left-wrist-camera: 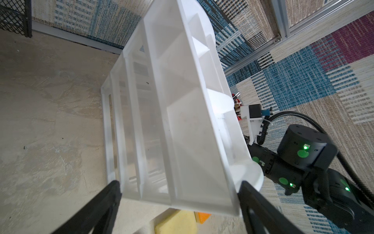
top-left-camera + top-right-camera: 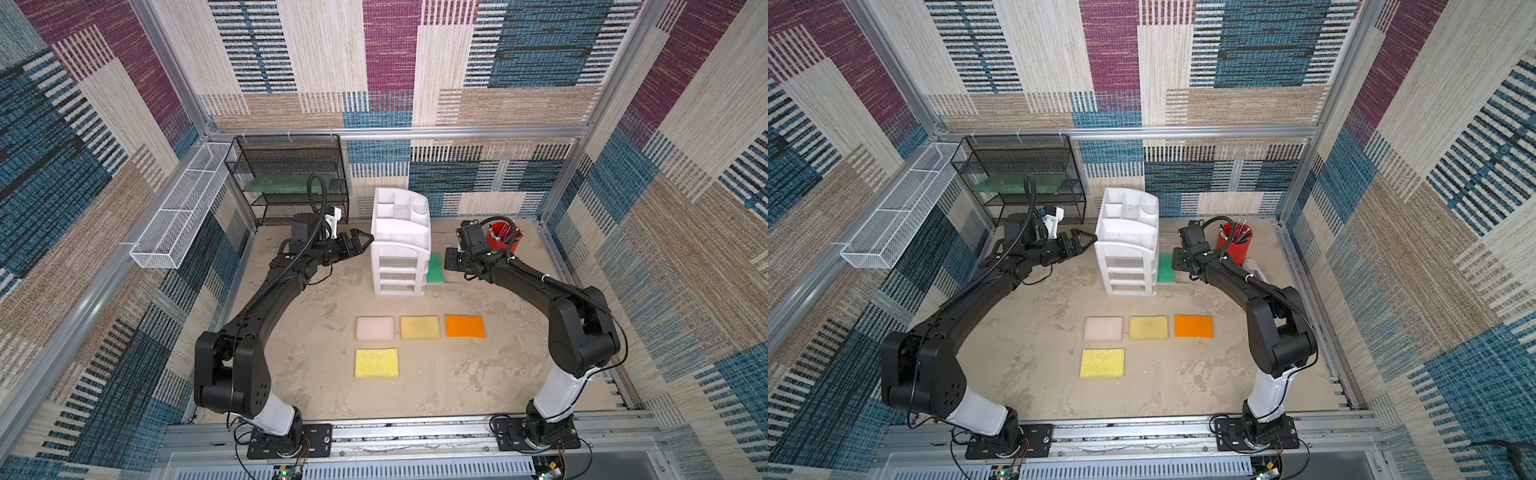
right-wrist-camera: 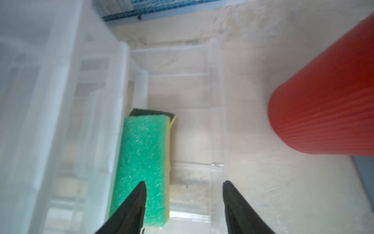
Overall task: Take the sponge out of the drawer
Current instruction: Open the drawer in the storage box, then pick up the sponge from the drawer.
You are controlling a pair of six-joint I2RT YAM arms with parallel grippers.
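The white drawer tower (image 2: 399, 249) stands mid-table, a clear drawer pulled out on its right side. A green-topped sponge (image 3: 141, 145) with a yellow layer lies in the tower's pulled-out clear drawer; the sponge (image 2: 436, 268) shows in both top views. Over that drawer my right gripper (image 3: 184, 194) is open with nothing between its fingers, one fingertip (image 3: 139, 194) above the sponge's near end. My left gripper (image 1: 181, 192) is open too, its fingertips at the tower's upper left wall (image 1: 182, 131). From above, the left gripper (image 2: 363, 241) points at the tower.
On the table in front lie a pink sponge (image 2: 375, 328), a pale yellow sponge (image 2: 419, 327), an orange sponge (image 2: 465, 326) and a yellow sponge (image 2: 376, 363). A red cup (image 2: 503, 241) of pens stands behind the right wrist. Black wire shelf (image 2: 286, 178) and white mesh basket (image 2: 178, 212) are back left.
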